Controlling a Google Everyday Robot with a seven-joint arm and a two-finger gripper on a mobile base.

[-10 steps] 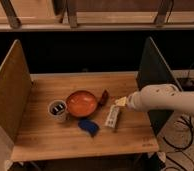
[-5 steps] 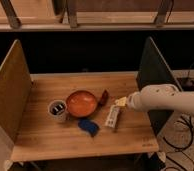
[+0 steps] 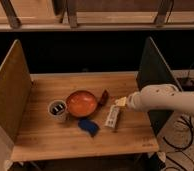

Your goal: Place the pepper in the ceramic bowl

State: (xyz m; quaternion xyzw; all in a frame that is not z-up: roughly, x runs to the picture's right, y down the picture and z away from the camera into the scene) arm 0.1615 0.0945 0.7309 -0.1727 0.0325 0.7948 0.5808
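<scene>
Small pepper [image 3: 104, 96] just beside bowl [image 3: 82, 103]: likely light, firm; pinch across middle. Near it claw [image 3: 121, 101], state untellable.

Nothing readable here, no labels, brands or numbers I can make out. The white tube [image 3: 111, 118] lying toward the worktop's [image 3: 50, 135] right edge might carry print, but it's too small to tell. Same story with the pale cup [image 3: 57, 109] near the left edge. The gripper [image 3: 121, 101] sits just over the tube's far end, toward the right edge, with no legible marking on it either.
</scene>
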